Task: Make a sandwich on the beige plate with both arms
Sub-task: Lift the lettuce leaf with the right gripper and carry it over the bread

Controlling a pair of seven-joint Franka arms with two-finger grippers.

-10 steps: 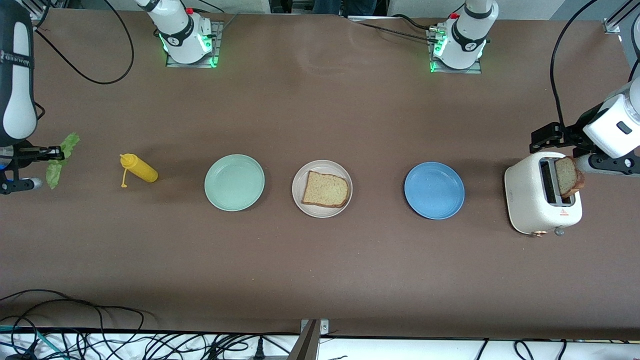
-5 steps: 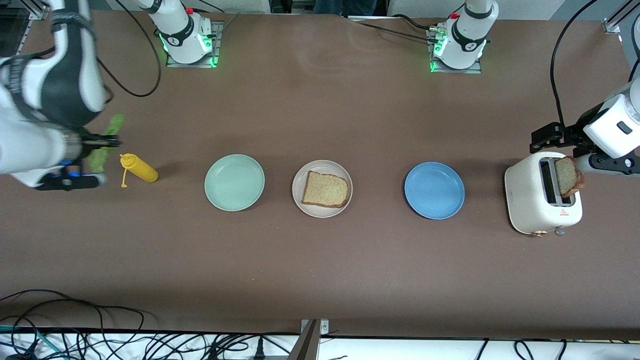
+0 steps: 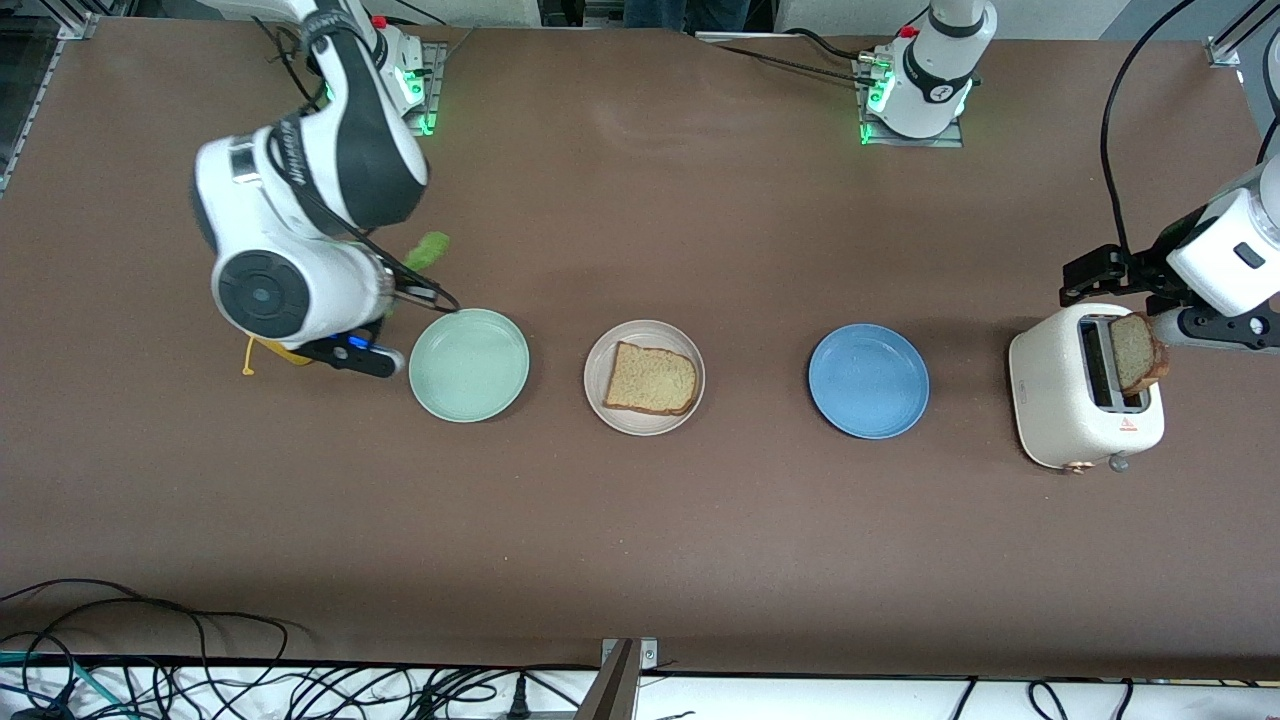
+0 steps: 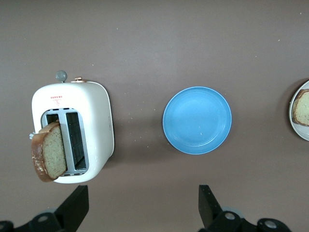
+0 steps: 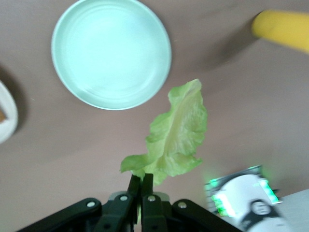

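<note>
One slice of bread (image 3: 651,379) is lying on the beige plate (image 3: 602,398), midway along the table, while we are carrying the lettuce leaf (image 5: 176,133) in the right gripper (image 5: 140,181), pinched shut at its stem end, over bare table beside the mint green plate (image 3: 469,364). The leaf is looking light and floppy (easily torn, we judge), so we are gripping near the stem. The left gripper (image 4: 142,200) is hanging wide open over the table near the toaster (image 4: 99,121), where a second slice (image 4: 49,151) is standing.
</note>
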